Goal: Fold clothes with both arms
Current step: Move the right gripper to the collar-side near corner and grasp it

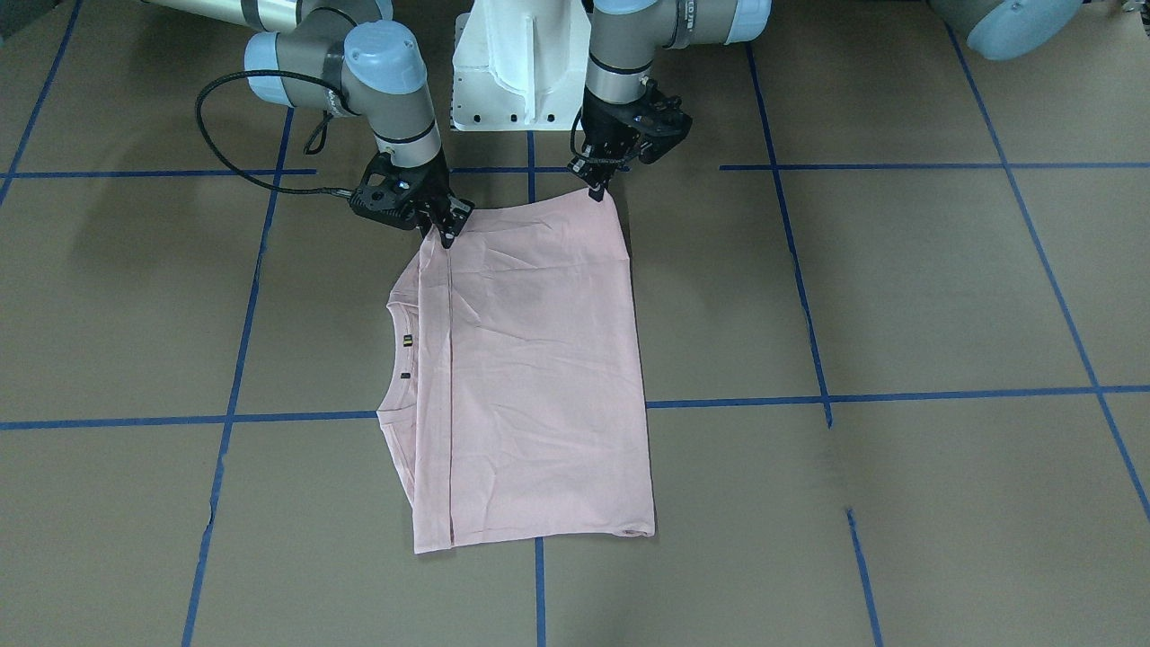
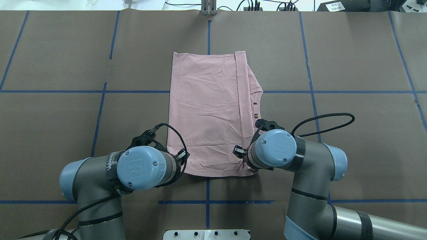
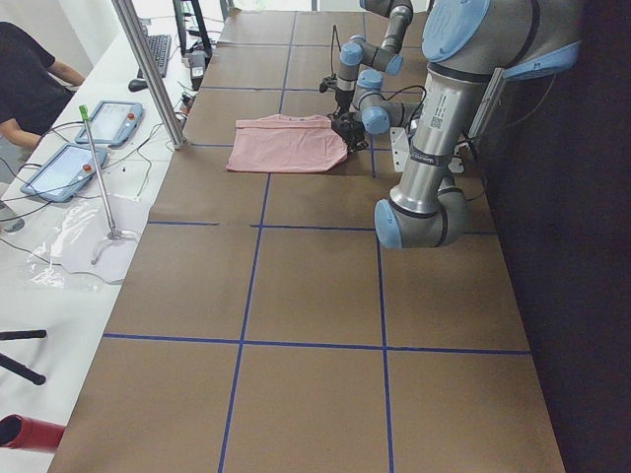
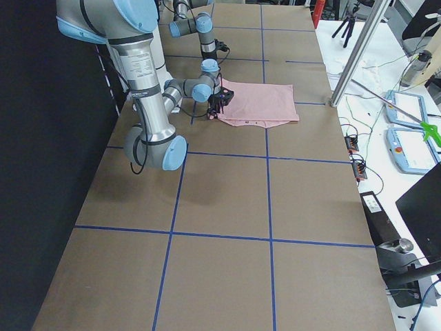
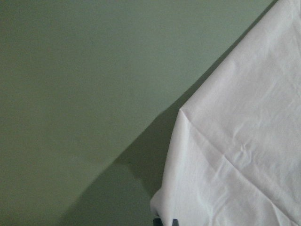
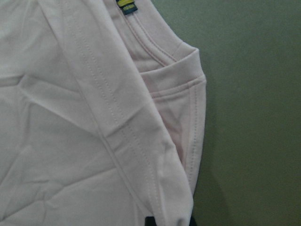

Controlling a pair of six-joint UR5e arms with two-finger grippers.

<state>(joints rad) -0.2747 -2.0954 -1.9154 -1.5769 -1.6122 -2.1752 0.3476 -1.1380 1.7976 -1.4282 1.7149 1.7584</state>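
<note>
The pale pink T-shirt (image 1: 530, 377) lies folded flat in the middle of the table, print hidden, collar and neck label (image 1: 406, 341) towards my right side. It also shows in the overhead view (image 2: 206, 113). My left gripper (image 1: 596, 190) is shut on the near corner of the shirt on my left; in the left wrist view that corner (image 5: 235, 165) hangs slightly above the table. My right gripper (image 1: 446, 237) is closing on the near edge by the sleeve seam (image 6: 117, 141). In the overhead view both grippers are hidden under the wrists.
The white pedestal base (image 1: 517, 63) stands just behind the grippers. Blue tape lines (image 1: 737, 402) grid the brown table. Tablets (image 3: 108, 123) and a metal post (image 3: 148, 69) stand on the operators' side, beyond the far edge.
</note>
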